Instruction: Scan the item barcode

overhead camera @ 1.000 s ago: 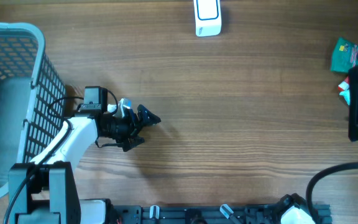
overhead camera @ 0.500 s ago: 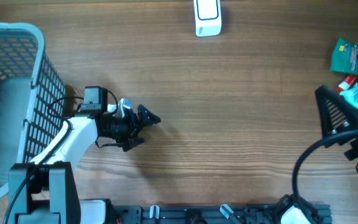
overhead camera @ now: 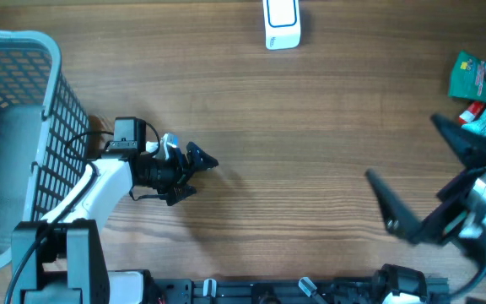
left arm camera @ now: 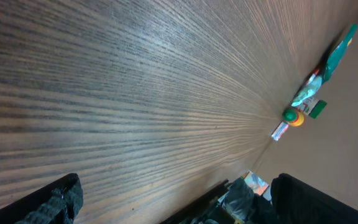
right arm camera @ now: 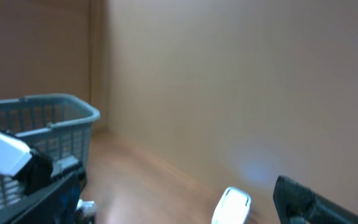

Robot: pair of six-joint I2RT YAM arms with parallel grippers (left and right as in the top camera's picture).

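The white barcode scanner lies at the table's far edge; it also shows, blurred, in the right wrist view. The items sit at the right edge: a green packet and a red-and-white tube. In the left wrist view the packet and tube lie far off. My right gripper hangs open above the table's lower right, left of the items, holding nothing. My left gripper rests open and empty at centre left, far from the items.
A light blue mesh basket stands at the left edge, its rim visible in the right wrist view. A small green-and-orange object lies beside the tube. Black rails run along the near edge.
My right arm has swung from the right edge, near the items, leftward and toward the near side, its jaws still wide. The left arm has not moved.
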